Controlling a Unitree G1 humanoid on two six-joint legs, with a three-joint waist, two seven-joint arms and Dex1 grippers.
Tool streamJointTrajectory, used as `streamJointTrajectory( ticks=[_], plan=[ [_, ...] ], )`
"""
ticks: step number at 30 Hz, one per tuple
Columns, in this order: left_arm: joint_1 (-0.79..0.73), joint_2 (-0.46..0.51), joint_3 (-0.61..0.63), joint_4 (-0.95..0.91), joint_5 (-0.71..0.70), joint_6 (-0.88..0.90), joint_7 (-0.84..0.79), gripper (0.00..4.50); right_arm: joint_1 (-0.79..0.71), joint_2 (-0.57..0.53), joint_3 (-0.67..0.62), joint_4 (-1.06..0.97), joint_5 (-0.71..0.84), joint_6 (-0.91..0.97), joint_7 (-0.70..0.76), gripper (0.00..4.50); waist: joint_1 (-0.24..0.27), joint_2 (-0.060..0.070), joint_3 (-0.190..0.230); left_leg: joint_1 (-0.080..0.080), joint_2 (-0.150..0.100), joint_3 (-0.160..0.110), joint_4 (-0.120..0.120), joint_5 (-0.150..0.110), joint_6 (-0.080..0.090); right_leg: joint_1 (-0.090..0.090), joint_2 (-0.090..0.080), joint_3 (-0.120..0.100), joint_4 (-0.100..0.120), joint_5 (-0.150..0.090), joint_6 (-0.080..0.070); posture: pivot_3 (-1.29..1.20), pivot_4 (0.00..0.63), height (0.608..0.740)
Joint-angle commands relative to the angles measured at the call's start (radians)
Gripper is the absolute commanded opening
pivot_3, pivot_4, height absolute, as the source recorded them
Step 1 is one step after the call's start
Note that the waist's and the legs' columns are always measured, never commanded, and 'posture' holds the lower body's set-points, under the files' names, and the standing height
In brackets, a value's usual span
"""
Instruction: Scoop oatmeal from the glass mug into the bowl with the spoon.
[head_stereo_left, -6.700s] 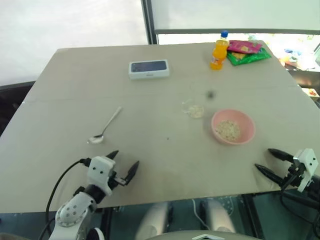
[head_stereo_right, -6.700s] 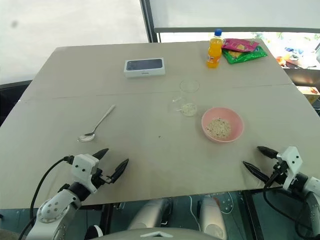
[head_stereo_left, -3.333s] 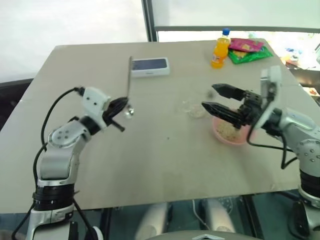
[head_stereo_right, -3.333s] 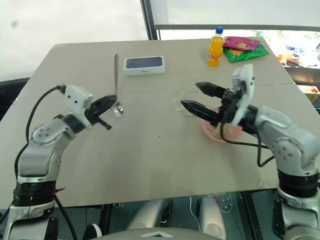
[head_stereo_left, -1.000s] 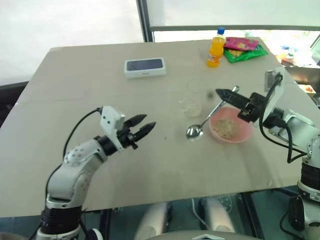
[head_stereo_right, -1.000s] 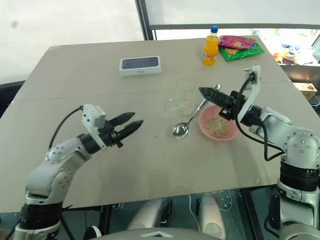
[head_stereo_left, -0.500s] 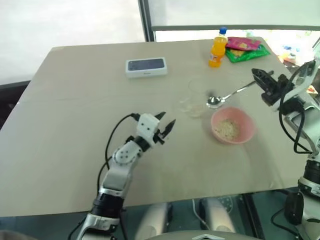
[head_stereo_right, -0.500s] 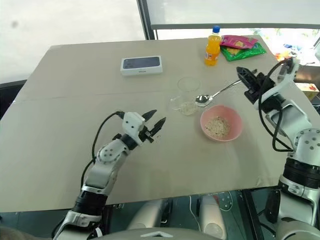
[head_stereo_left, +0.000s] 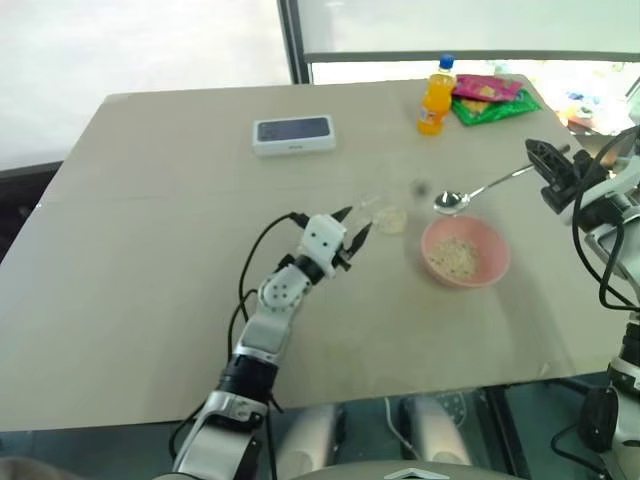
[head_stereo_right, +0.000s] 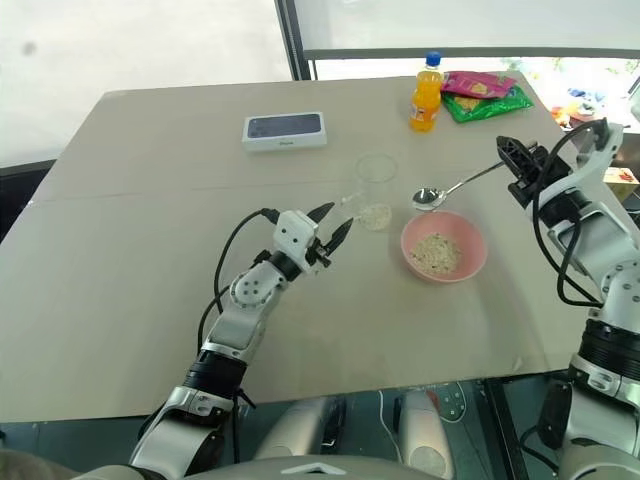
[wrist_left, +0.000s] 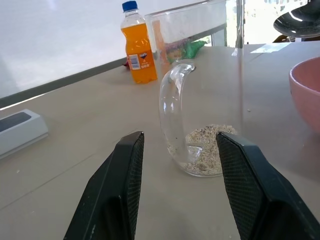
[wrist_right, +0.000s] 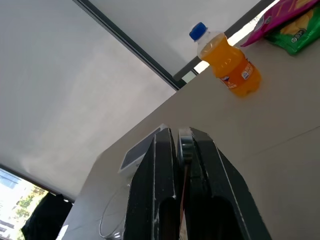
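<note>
Because the spread left claw (head_stereo_right: 328, 226) reaches for the glass mug (head_stereo_right: 376, 190) on the desk (head_stereo_right: 150, 200) while the right claw (head_stereo_right: 512, 158) pinches the spoon (head_stereo_right: 448, 188) above the bowl (head_stereo_right: 444, 247), a clumsy nudge could topple the oatmeal (wrist_left: 205, 148).

Bright, even daylight comes in from the windows behind the far edge of the table (head_stereo_right: 150, 300), and the panes there are washed out to near white. Shadows on the tabletop are soft and faint. The head views are hazy in the left eye and clearer in the right, with slight bending toward the corners. Up close, the mug (wrist_left: 200, 100) catches pale reflections, and the orange bottle (wrist_right: 227, 59) stays crisp against the glare.
</note>
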Motion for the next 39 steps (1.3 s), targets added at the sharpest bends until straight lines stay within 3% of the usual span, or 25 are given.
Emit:
streamJointTrajectory(
  ticks=[1, 11, 19, 39],
  plan=[
    [-0.038, -0.011, 0.021, 0.018, -0.014, -0.018, 0.008, 2.34, 0.004, -0.025, -0.045, -0.056, 0.005, -0.02, 0.003, 0.0, 0.001, 0.0, 0.0, 0.0, 0.0, 0.0, 0.0, 0.0, 0.0, 0.0, 0.0, 0.0, 0.0, 0.0, 0.0, 0.0, 0.15, 0.74],
    [-0.11, -0.058, 0.018, 0.131, -0.016, -0.045, -0.004, 2.34, 0.007, -0.035, -0.05, -0.066, 0.005, -0.02, 0.002, 0.0, 0.007, 0.0, 0.0, 0.0, 0.0, 0.0, 0.001, 0.0, 0.0, 0.0, 0.0, 0.0, 0.0, 0.0, 0.0, 0.0, 0.15, 0.74],
    [-0.215, -0.078, 0.048, 0.281, 0.015, -0.075, 0.079, 2.34, 0.015, -0.02, -0.043, -0.075, -0.01, -0.023, 0.008, 0.0, 0.009, 0.0, 0.0, 0.0, 0.0, 0.0, 0.002, 0.0, 0.0, 0.0, 0.001, 0.0, 0.0, 0.0, 0.001, 0.0, 0.15, 0.74],
    [-0.31, -0.065, 0.085, 0.381, 0.027, -0.116, 0.142, 2.34, 0.044, 0.006, -0.033, -0.092, -0.027, -0.033, 0.02, 0.0, 0.009, 0.0, 0.0, 0.0, 0.0, 0.001, 0.002, 0.0, 0.0, 0.0, 0.001, 0.001, 0.001, 0.001, 0.001, 0.0, 0.15, 0.74]
  ],
)
